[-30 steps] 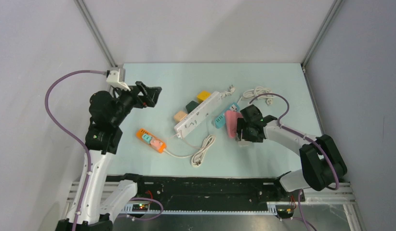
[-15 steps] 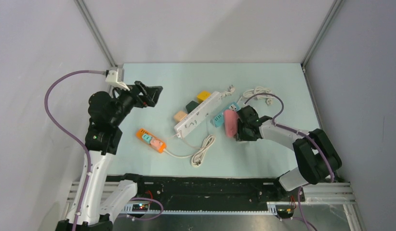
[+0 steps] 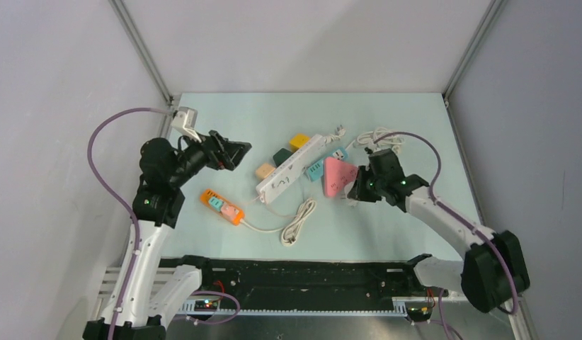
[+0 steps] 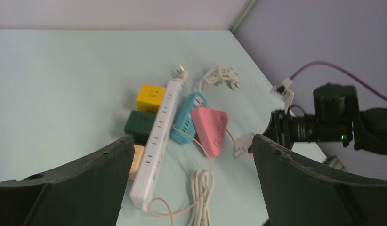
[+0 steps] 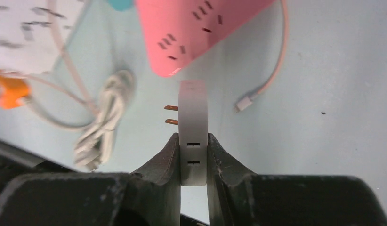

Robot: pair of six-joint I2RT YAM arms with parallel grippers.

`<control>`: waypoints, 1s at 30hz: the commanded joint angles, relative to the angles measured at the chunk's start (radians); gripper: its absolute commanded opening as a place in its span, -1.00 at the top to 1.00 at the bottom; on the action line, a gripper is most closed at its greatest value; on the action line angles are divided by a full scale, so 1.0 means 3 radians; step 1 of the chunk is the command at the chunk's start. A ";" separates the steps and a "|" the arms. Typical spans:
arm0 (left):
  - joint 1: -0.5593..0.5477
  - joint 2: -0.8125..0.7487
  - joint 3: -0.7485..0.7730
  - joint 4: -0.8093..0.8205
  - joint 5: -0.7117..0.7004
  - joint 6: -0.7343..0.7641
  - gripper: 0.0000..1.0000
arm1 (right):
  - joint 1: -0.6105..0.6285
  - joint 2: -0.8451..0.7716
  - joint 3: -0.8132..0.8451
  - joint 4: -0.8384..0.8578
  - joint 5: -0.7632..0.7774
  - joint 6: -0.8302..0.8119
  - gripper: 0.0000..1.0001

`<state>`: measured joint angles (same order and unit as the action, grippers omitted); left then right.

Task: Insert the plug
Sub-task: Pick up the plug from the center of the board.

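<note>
At the left, the left gripper (image 3: 230, 152) hangs above the surface (image 3: 203, 120) on a raised, bent arm. Its jaws are wide apart and hold nothing, and it faces right toward the cluster of sockets, well away from them.

Below it lies the orange power strip (image 3: 221, 206). Further right is the long white power strip (image 3: 290, 167), lying on a diagonal, with a coiled cable (image 3: 297, 223) near its lower end.

Next comes the pink socket block (image 3: 335, 176), a triangular piece lying flat with its slotted face up.

Just right of it, the right gripper (image 3: 357, 190) is clamped on the white plug (image 5: 193, 122), gripping its flat sides. The right arm is plainly the nearer one. It reaches low across the surface from its base at the near right, forearm angled in toward the centre.

In the right wrist view the plug's long axis runs straight out from the jaws toward a corner of the pink block. The plug's tip is just short of that corner; whether they touch cannot be told. The prongs (image 5: 171, 115) stick out sideways to the left, across that axis and not toward the upturned slots. The coming move therefore likely calls for lifting and rolling the wrist, so the prongs point down over the block's slotted face before pressing in.
</note>
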<state>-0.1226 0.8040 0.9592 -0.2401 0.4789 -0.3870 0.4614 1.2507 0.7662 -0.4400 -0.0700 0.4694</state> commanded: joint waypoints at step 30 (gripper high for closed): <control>-0.2000 0.0841 -0.0299 0.1373 0.0309 -0.0589 -0.50 | 0.0129 -0.1122 0.0040 0.1923 -0.2932 0.1060 1.00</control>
<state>-0.6998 1.0477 0.8288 0.0792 0.5297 -0.5522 0.4942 0.9218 0.7662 0.0219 -0.8795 0.7311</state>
